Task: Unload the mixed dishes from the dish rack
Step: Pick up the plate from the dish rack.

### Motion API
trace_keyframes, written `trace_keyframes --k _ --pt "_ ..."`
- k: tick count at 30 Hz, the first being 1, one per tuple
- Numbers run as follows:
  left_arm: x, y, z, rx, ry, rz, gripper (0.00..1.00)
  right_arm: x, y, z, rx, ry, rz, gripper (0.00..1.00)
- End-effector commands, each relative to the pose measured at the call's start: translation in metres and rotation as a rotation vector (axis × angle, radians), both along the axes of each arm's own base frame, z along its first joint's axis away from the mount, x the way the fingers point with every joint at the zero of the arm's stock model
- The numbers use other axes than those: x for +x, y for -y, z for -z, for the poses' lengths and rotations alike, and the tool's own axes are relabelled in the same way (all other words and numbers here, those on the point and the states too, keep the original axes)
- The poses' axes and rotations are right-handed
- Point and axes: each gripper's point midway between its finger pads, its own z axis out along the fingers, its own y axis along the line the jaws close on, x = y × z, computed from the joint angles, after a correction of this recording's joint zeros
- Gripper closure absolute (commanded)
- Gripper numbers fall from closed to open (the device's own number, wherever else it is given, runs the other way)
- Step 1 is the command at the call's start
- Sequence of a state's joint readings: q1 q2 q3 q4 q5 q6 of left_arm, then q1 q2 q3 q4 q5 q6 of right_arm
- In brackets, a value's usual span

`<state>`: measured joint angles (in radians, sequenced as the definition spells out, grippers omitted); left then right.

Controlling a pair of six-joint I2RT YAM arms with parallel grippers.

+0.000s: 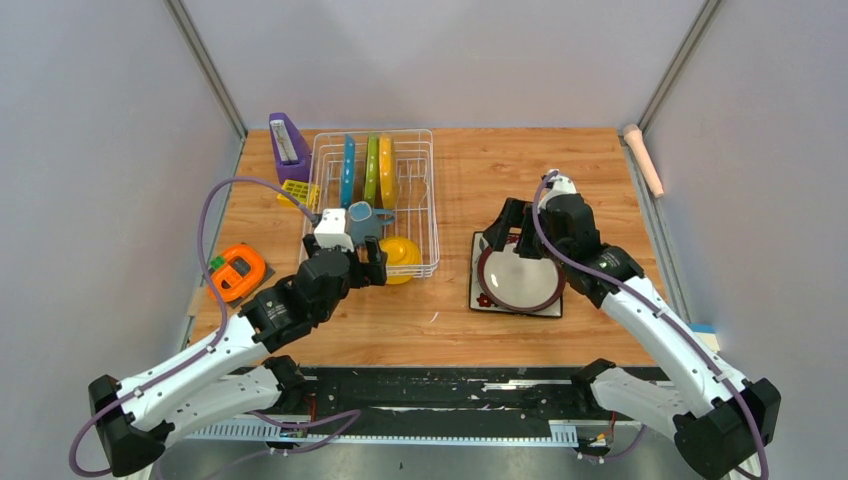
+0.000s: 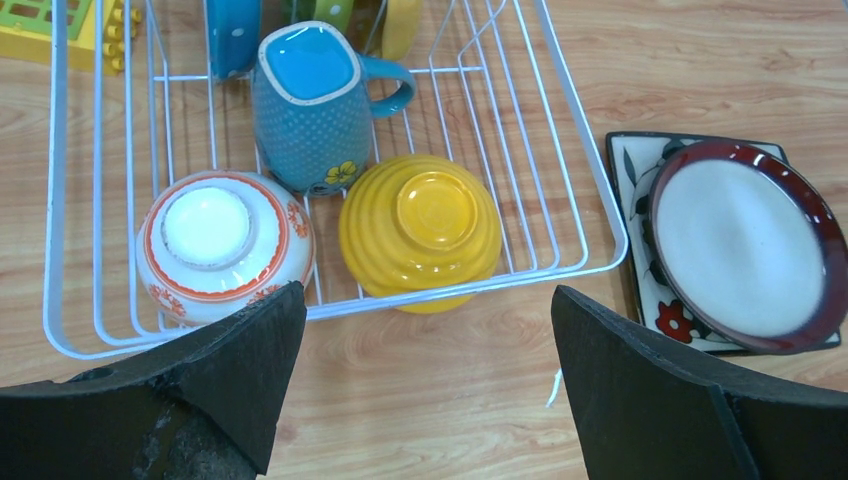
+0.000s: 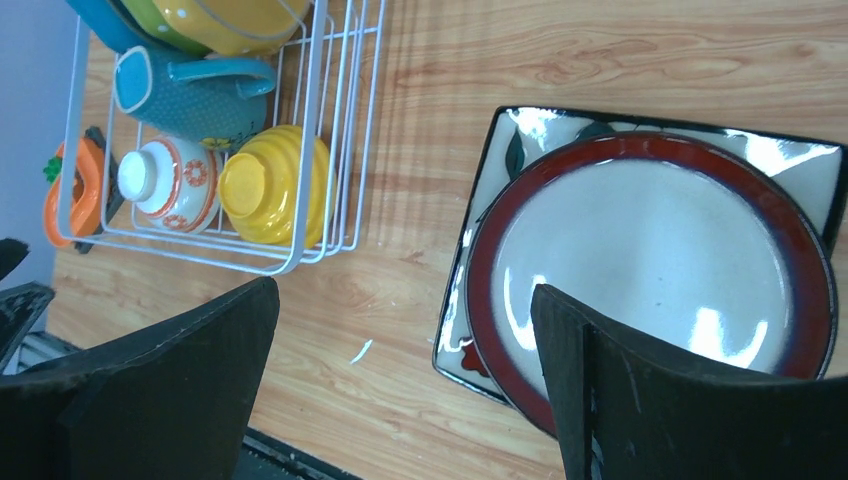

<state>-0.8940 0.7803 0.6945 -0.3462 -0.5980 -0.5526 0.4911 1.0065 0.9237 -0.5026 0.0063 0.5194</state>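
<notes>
I am judging the unloading as partly done. The red-rimmed plate [image 1: 520, 275] is lying on the square plate [image 1: 480, 300] on the worktop [image 1: 440, 325], right of centre in the top view. The rack [image 1: 433, 200], left of centre, is holding three upright plates at its far end, the mug [image 2: 310, 110] in the middle, and the yellow bowl [image 2: 420, 225] and patterned bowl [image 2: 220, 245] upside down at its near end. I am reading the step in hand as the left arm's reach for a bowl. The left fingers [image 2: 230, 370] are standing fully spread, gripping and touching nothing, and framing the yellow bowl at the rack's near rim. The next move, I reckon, is calling for a descent over that rim so that one finger slips between the two bowls. The gap there is looking tight and the bowl's ribbed wall is rounded. The right fingers [image 3: 170, 370] are also spread wide and empty, hovering above the stacked plates without gripping them.
</notes>
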Motion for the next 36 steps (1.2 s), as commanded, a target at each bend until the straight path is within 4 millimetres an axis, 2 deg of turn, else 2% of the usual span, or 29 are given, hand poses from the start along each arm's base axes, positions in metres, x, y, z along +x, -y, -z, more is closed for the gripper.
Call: trace_keyframes --k 1,3,5,10,14,15,16,17,18,19,22,26,29,33,35,36 --pt "-0.003 0.004 -0.018 -0.07 -0.017 0.0 0.0 0.023 0.004 -0.025 0.003 0.133 0.079 0.0" --pt "-0.005 0.004 -0.018 -0.078 -0.035 -0.006 0.0 0.022 -0.003 -0.029 0.038 0.163 0.053 0.0" --pt "-0.007 0.006 -0.02 -0.089 -0.055 -0.002 0.0 0.018 -0.007 -0.026 0.048 0.17 0.024 0.0" --pt "-0.008 0.018 -0.027 -0.111 -0.079 0.038 0.0 0.008 -0.002 -0.015 0.044 0.17 0.013 0.0" --pt "0.0 0.038 -0.045 -0.137 -0.067 0.084 0.0 0.001 0.0 -0.005 0.045 0.172 0.0 0.0" --pt "0.003 0.043 -0.043 -0.123 -0.077 0.086 0.0 0.0 0.001 -0.003 0.04 0.174 0.0 0.0" --pt "0.006 0.046 -0.053 -0.129 -0.065 0.088 0.0 0.0 0.003 -0.002 0.033 0.178 0.006 0.0" --pt "0.01 0.049 -0.048 -0.108 -0.079 0.082 0.0 0.0 0.005 -0.001 0.028 0.182 0.013 0.0" --pt "0.015 0.049 -0.056 -0.106 -0.065 0.07 0.0 0.0 0.006 -0.002 0.024 0.186 0.019 0.0" --pt "0.022 0.05 -0.053 -0.091 -0.069 0.055 0.0 0.0 0.006 -0.002 0.025 0.188 0.02 0.0" --pt "0.044 0.054 -0.062 -0.086 -0.047 0.055 0.0 -0.002 0.003 -0.004 0.037 0.188 0.001 0.0" --pt "0.084 0.061 -0.06 -0.093 -0.058 0.089 0.0 -0.005 0.003 -0.003 0.041 0.186 -0.002 0.0" --pt "0.111 0.06 -0.062 -0.087 -0.034 0.092 0.0 -0.005 0.005 -0.001 0.04 0.186 0.005 0.0" --pt "0.144 0.057 -0.053 -0.078 -0.006 0.043 0.01 -0.005 0.008 -0.003 0.037 0.196 0.014 0.0" --pt "0.158 0.059 -0.037 -0.044 -0.021 0.029 0.02 -0.004 0.01 -0.002 0.029 0.197 0.03 0.0" --pt "0.162 0.059 -0.037 -0.04 -0.016 0.026 0.02 -0.003 0.012 -0.001 0.023 0.197 0.037 0.0"
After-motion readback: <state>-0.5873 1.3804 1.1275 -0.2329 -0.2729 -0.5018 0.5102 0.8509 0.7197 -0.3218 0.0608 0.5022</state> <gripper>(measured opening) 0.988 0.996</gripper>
